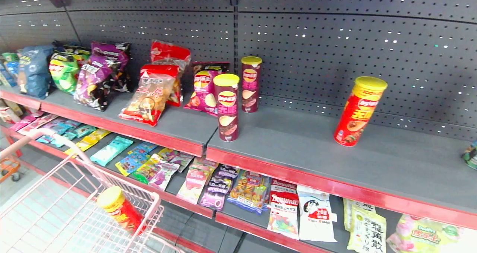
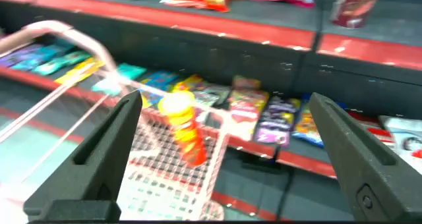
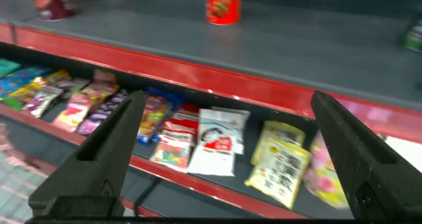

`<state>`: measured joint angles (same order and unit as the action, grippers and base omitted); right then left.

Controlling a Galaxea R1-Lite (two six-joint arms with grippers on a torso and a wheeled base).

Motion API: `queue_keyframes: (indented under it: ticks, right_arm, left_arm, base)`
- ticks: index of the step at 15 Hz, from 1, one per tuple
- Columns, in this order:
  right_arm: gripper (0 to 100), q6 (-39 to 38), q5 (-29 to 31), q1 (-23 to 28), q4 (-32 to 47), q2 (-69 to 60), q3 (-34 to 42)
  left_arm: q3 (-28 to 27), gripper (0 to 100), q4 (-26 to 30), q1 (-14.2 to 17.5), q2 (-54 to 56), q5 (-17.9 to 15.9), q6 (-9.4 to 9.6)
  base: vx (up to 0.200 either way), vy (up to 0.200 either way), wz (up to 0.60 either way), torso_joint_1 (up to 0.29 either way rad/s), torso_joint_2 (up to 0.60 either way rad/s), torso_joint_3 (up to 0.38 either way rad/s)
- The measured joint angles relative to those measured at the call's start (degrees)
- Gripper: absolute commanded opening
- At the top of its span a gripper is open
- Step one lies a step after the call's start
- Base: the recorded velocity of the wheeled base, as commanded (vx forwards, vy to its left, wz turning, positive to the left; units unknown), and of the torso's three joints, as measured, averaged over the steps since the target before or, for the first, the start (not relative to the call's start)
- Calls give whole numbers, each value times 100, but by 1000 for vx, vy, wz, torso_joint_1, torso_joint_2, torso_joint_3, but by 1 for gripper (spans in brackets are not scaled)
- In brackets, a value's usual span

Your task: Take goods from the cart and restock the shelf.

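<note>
A pink wire cart (image 1: 74, 208) stands at the lower left with one red chip can with a yellow lid (image 1: 120, 209) leaning in its corner. In the left wrist view my left gripper (image 2: 227, 158) is open, above and short of that can (image 2: 183, 128) and the cart's rim (image 2: 79, 43). My right gripper (image 3: 224, 158) is open with nothing between its fingers, facing the shelf's red front edge (image 3: 198, 79). On the grey shelf (image 1: 372, 160) stands a red chip can (image 1: 359, 110), alone on the right section; the same can (image 3: 223, 3) shows in the right wrist view.
Two maroon chip cans (image 1: 226, 107) (image 1: 250, 84) stand near the shelf's middle joint, with snack bags (image 1: 149, 96) to their left. The lower shelf (image 1: 231, 208) holds flat candy and snack packets. Open shelf room lies around the red can. A green item (image 1: 470, 155) sits at the far right.
</note>
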<state>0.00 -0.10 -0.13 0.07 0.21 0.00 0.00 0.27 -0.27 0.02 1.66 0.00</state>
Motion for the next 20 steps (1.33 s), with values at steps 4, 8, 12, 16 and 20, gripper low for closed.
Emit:
queue_keyframes:
  ticks: [4, 8, 12, 16, 20]
  right_arm:
    - [100, 0, 2, -2, 2, 0, 0]
    - [100, -18, 10, -5, 4, 0, 0]
    - [100, -27, 10, 0, 0, 0, 0]
    - [100, -27, 10, -7, 2, 0, 0]
    - [100, -27, 10, -7, 0, 0, 0]
  left_arm:
    - [0, 100, 0, 0, 0, 0, 0]
    - [0, 100, -2, 0, 0, -2, 0]
    - [0, 100, -5, 0, 0, -2, 0]
    - [0, 100, 0, 0, 0, -2, 0]
    - [0, 100, -5, 2, 0, -10, 5]
  base:
    - [0, 0, 600, -1, 2, 0]
    - [0, 0, 300, 2, 1, 1]
    - [0, 0, 0, -49, 111, 65]
    - [0, 0, 0, -144, 343, 188]
    - [0, 0, 0, -146, 338, 194]
